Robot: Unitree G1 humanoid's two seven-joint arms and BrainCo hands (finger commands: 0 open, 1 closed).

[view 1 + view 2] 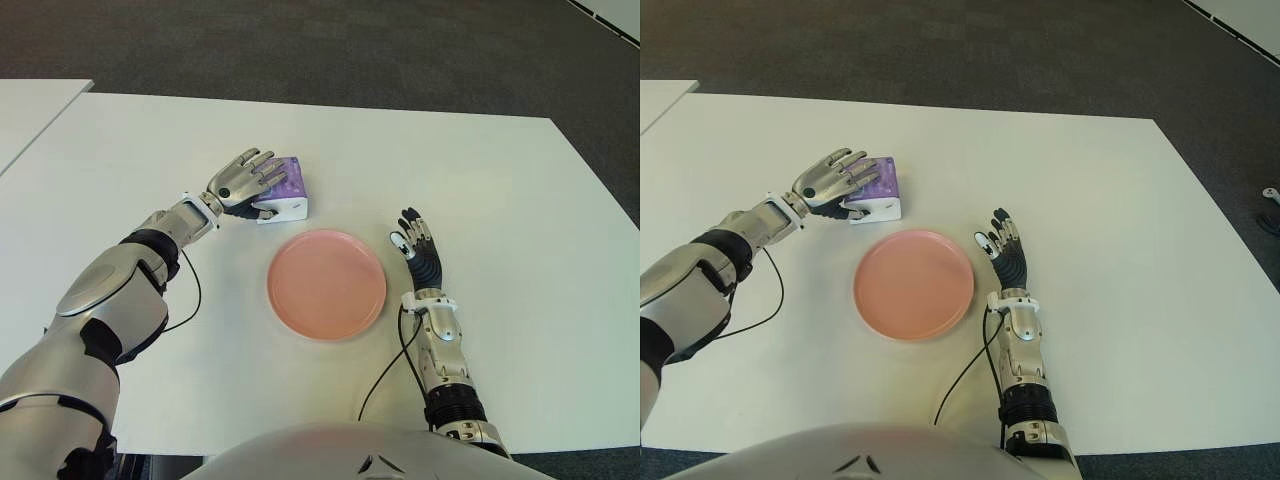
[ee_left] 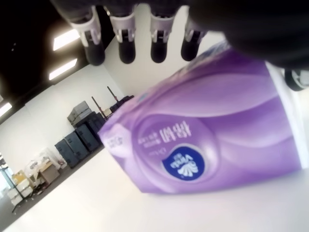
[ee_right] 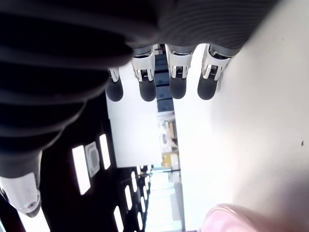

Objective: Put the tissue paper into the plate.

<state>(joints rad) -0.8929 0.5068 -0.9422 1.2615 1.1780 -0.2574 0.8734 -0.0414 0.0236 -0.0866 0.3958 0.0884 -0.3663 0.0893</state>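
Observation:
A purple and white tissue pack (image 1: 288, 188) lies on the white table (image 1: 480, 170), just beyond the far left rim of the pink plate (image 1: 326, 283). My left hand (image 1: 262, 180) is over the pack from the left. Its fingers (image 2: 126, 43) reach straight out across the pack's top (image 2: 203, 140) and are not curled around it; the thumb sits at the pack's near side. The plate has nothing in it. To the right of the plate is my right hand (image 1: 415, 243), fingers (image 3: 147, 82) straight and holding nothing. The plate's rim (image 3: 227, 220) shows in the right wrist view.
A second white table (image 1: 30, 110) stands at the far left with a gap between. Dark carpet (image 1: 350, 50) lies beyond the far edge. Thin black cables (image 1: 190, 290) trail from both forearms over the table.

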